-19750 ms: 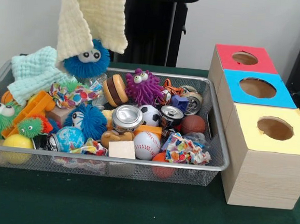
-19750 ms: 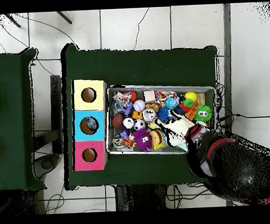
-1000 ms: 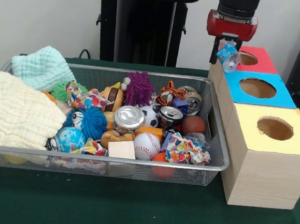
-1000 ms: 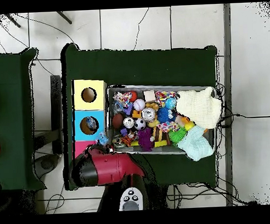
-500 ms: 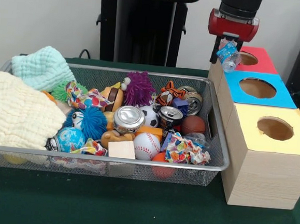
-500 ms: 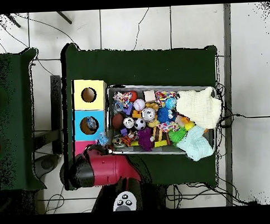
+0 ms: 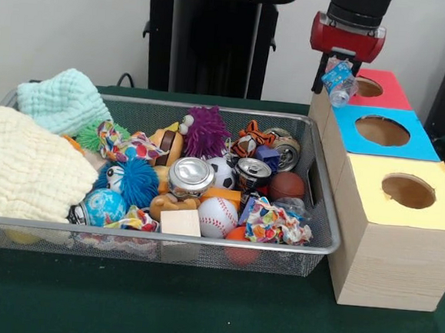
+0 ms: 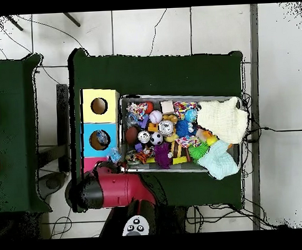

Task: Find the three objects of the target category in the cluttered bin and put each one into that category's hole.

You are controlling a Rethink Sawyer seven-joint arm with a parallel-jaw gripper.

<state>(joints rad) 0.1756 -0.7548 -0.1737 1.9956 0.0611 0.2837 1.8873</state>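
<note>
Bottle (image 7: 339,81) with the blue-and-white label hangs clamped in the gripper (image 7: 336,77), raised clear of the bin (image 7: 308,249) for carrying. Below and just ahead sits the blue box's hole (image 7: 382,130), probably its destination; another bottle (image 7: 292,206) seemingly remains in the bin.

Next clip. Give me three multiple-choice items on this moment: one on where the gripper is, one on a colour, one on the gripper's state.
1. Where is the gripper?
A. deep in the bin
B. raised beside the boxes, next to the red-topped box
C. over the cloths

2. What colour is the top of the middle box?
A. blue
B. green
C. white

3. What is the gripper doing?
A. open and empty
B. holding a baseball
C. holding a small clear bottle

Answers:
1 B: it hangs by the red-topped box, outside the bin.
2 A: it sits between red and yellow tops.
3 C: a bottle with a blue-and-white label sits between its fingers.
</note>
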